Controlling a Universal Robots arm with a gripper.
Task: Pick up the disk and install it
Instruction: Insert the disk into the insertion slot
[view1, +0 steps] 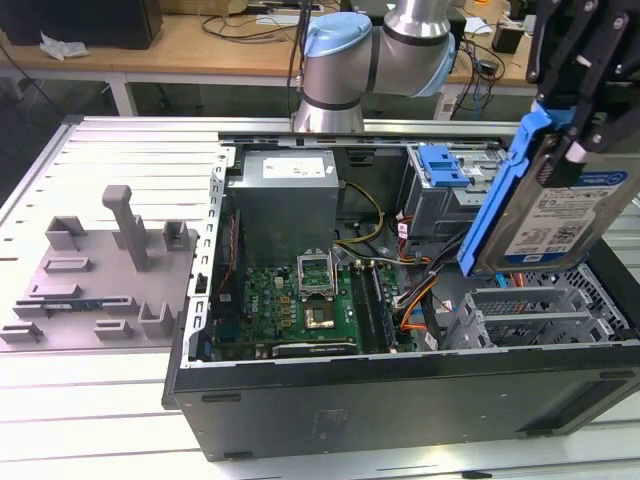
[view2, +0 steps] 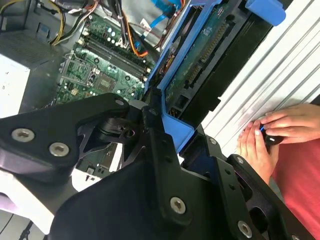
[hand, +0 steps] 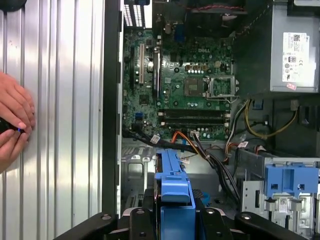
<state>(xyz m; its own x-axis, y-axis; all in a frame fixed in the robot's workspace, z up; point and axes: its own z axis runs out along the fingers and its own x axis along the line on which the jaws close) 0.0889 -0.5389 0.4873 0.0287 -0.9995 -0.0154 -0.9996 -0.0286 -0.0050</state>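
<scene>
- Gripping the disk (view1: 560, 215) by its upper end, the gripper (view1: 566, 128) has its black metal fingers drawn in narrow against the blue plastic carrier.
- The disk hangs tilted in the air above the open case (view1: 400, 405), at the exterior view's right, over the near drive bays.
- The disk is a flat silver rectangle framed by smooth blue plastic rails.
- The exterior view presents its white-and-blue label face. The second wrist view presents the opposite face, a green circuit board (view2: 207, 55) with a row of connector pins.
- The case is a dark sheet-metal tower lying on its side with the side panel off.
- Contents of the case:
  - a green motherboard (view1: 300, 300) with a square processor socket
  - a grey boxy power supply (view1: 285, 195) at the far side
  - bundled orange, yellow and black cables (view1: 418, 300)
  - a metal drive cage (view1: 432, 210) topped by a blue latch (view1: 445, 165)
- A grey moulded fixture (view1: 100, 270) with upright posts lies on the ribbed aluminium table (view1: 130, 150) at the exterior view's left, apart from the case.
- Both wrist views show a person's hands (hand: 12, 120) on the ribbed table beside the case, closed around a small dark object.
</scene>
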